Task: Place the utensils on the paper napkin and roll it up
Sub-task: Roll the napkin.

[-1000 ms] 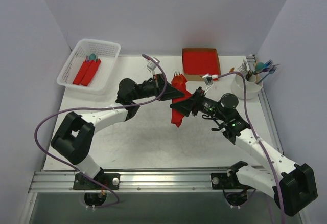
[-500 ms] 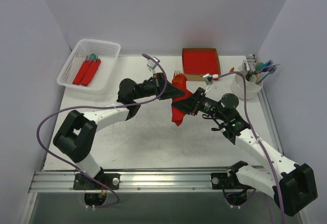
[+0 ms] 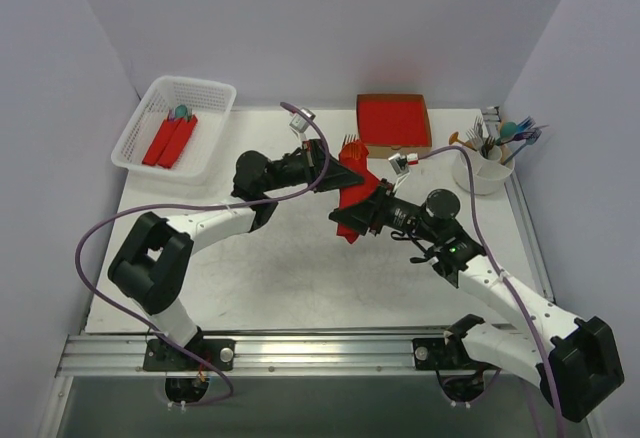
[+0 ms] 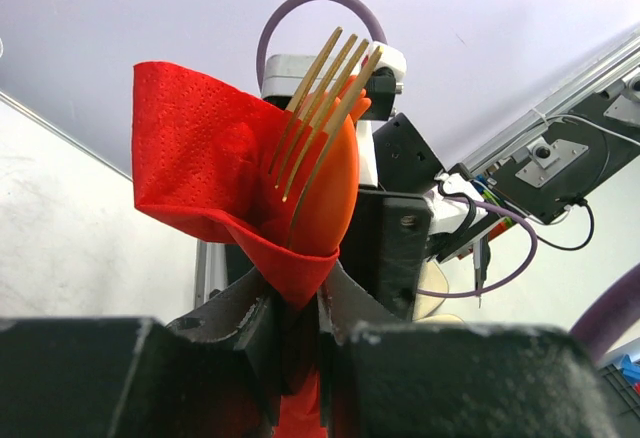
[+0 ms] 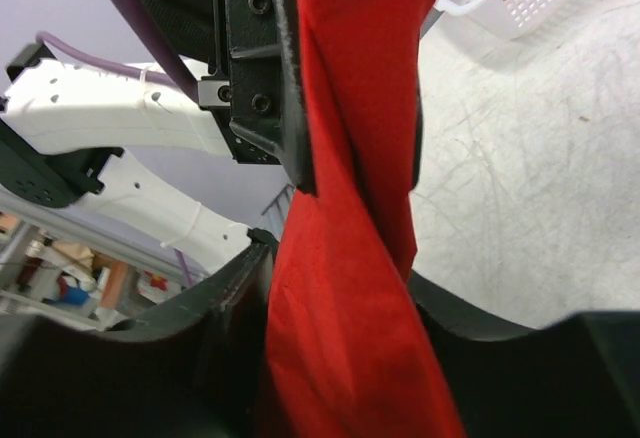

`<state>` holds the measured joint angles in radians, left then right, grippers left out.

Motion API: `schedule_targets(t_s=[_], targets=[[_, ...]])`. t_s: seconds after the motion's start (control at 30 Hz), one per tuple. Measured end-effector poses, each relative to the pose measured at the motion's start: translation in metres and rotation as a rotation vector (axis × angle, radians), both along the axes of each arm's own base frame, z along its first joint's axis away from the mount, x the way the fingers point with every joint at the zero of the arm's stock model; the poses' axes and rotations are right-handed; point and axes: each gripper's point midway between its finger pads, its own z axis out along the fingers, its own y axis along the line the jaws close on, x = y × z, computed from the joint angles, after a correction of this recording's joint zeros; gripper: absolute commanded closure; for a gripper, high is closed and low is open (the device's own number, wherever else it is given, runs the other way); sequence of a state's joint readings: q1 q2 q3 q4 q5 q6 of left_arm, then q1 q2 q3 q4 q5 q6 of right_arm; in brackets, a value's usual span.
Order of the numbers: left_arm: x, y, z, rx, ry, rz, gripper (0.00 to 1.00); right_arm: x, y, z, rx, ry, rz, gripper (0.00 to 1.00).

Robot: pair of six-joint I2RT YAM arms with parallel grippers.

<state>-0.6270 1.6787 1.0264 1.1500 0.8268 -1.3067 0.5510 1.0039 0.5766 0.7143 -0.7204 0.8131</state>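
I see both grippers at the paper napkin (image 4: 190,148).
left gripper (image 4: 295,328) clamped on it, fork (image 4: 320,98) and spoon (image 4: 330,198) inside; right gripper (image 5: 338,268) straddles it, grip unclear.

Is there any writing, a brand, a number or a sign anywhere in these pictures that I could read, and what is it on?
No readable text in any view.
Paper napkin, red napkin stack, white basket, white cup: plain, no print visible.
Arms and table: any markings are too small to make out.
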Motion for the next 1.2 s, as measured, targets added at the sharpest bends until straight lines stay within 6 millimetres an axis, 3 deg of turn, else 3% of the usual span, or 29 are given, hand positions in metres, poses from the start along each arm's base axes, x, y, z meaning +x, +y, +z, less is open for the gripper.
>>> schedule_targets(t_s=[0.07, 0.1, 0.13, 0.17, 0.27, 0.33, 0.4, 0.57, 0.73, 0.8, 0.9, 0.93, 0.97, 1.03, 1.1, 1.2], targets=[[0.0, 0.0, 0.001, -0.001, -0.001, 0.0, 0.98, -0.001, -0.001, -0.002, -0.003, 0.001, -0.002, 0.71], [0.0, 0.0, 0.001, -0.001, -0.001, -0.001, 0.97, -0.001, -0.001, -0.003, -0.004, 0.003, -0.004, 0.87], [0.0, 0.0, 0.001, -0.001, 0.002, -0.002, 0.98, 0.0, -0.001, -0.004, -0.007, 0.0, -0.006, 0.95], [-0.001, 0.0, 0.001, -0.002, 0.001, -0.005, 0.98, -0.001, -0.002, -0.006, -0.01, 0.01, -0.009, 1.0], [-0.001, -0.001, 0.0, 0.001, 0.005, -0.01, 0.98, -0.001, -0.002, -0.007, -0.015, 0.015, -0.013, 1.0], [-0.002, -0.001, 0.0, 0.001, 0.005, -0.012, 0.97, -0.001, -0.003, -0.007, -0.016, 0.015, -0.015, 0.67], [-0.002, -0.001, 0.0, 0.002, 0.005, -0.012, 0.98, -0.002, -0.003, -0.007, -0.016, 0.015, -0.016, 0.45], [-0.001, 0.0, 0.0, 0.0, 0.005, -0.011, 0.97, -0.009, -0.005, -0.011, -0.022, 0.017, -0.01, 0.4], [-0.002, 0.0, 0.001, -0.001, 0.008, -0.013, 0.98, -0.013, -0.004, -0.014, -0.032, 0.017, 0.001, 0.78], [-0.002, 0.0, 0.0, 0.0, 0.009, -0.015, 0.98, -0.013, -0.004, -0.015, -0.034, 0.017, 0.002, 1.0], [-0.002, 0.0, 0.0, 0.001, 0.01, -0.016, 0.98, -0.014, -0.003, -0.015, -0.038, 0.014, 0.003, 1.0], [-0.002, 0.0, 0.0, 0.001, 0.009, -0.016, 0.98, -0.014, -0.003, -0.016, -0.039, 0.015, 0.002, 0.94], [-0.002, 0.0, 0.0, 0.001, 0.01, -0.017, 0.98, -0.014, -0.003, -0.015, -0.039, 0.014, 0.001, 0.67], [-0.002, 0.0, 0.0, 0.001, 0.009, -0.017, 0.98, -0.014, -0.004, -0.015, -0.04, 0.015, 0.0, 0.52], [-0.002, 0.0, 0.001, -0.001, 0.008, -0.015, 0.98, -0.016, -0.004, -0.016, -0.041, 0.017, 0.002, 0.46], [-0.001, 0.0, 0.001, -0.001, 0.008, -0.013, 0.97, -0.019, -0.004, -0.017, -0.046, 0.018, 0.008, 0.48]])
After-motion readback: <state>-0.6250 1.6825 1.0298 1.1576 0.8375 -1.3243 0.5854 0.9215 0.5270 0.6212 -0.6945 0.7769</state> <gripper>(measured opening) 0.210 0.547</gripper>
